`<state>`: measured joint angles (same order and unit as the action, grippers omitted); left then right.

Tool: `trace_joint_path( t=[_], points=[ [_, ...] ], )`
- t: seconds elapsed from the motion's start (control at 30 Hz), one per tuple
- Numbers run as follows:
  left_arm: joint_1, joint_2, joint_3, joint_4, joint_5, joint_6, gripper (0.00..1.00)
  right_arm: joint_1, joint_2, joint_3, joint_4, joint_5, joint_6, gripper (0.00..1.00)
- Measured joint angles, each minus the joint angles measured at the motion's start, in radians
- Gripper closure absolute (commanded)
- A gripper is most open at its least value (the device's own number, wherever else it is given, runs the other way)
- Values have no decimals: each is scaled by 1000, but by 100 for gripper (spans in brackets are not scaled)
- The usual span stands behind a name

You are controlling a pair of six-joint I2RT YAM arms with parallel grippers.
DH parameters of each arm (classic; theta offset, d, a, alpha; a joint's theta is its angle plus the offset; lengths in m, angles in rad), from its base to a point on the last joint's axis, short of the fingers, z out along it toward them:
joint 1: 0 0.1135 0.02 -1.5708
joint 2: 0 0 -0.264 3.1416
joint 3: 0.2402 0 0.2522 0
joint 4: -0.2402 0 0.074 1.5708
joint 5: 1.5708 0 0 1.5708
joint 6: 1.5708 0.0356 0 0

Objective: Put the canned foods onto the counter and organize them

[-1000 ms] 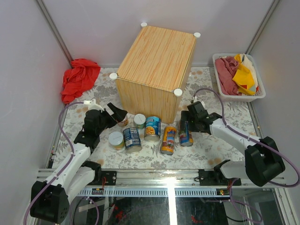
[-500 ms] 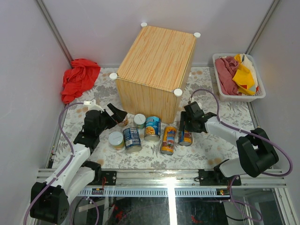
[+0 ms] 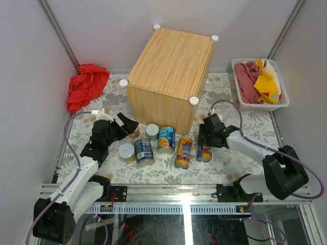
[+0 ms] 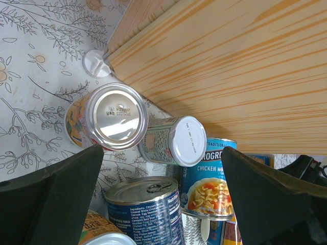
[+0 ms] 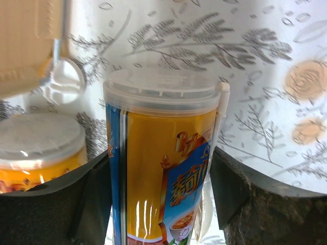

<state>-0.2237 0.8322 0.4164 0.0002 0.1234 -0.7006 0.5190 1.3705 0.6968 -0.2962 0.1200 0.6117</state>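
The table is covered by a floral-print cloth (image 3: 230, 158). In the near row a short can (image 3: 126, 152) with a flat silver lid, a wide blue-labelled can (image 3: 144, 151) with a ring-pull lid and a tall orange-blue can (image 3: 183, 152) are noted close together. A second tall orange-blue can (image 5: 163, 163), smooth-walled and capped in translucent plastic, is pinched between the fingers (image 5: 61, 204) of the right gripper (image 3: 202, 139), with the pads pressed against both its sides. Just behind, a Progresso soup can (image 4: 209, 178), a white-lidded short can (image 4: 176, 140) and a mirror-lidded short can (image 4: 113, 118) are crowded at the foot of the counter (image 3: 171, 71). The left gripper (image 3: 130, 125) is spread wide and holds nothing; the mirror-lidded short can lies just ahead of it. The counter is a light-wood cube with fine striped grain and white round corner caps; all seven cans are on the cloth below it. Open cloth is seen on both flanks. Farther back, a red rag (image 3: 87, 84) is heaped at the left and a white basket (image 3: 261, 106) of cloths sits at the right, both well apart from the cans.
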Motion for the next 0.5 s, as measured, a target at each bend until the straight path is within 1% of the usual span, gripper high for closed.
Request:
trace_joint_path(
  t=[0.2, 0.5],
  points=[
    [0, 0, 0, 0, 0, -1, 0, 0, -118, -18, -97, 49, -3, 100],
    [0, -6, -6, 0, 0, -6, 0, 0, -314, -12, -164, 130, -14, 100]
  ],
)
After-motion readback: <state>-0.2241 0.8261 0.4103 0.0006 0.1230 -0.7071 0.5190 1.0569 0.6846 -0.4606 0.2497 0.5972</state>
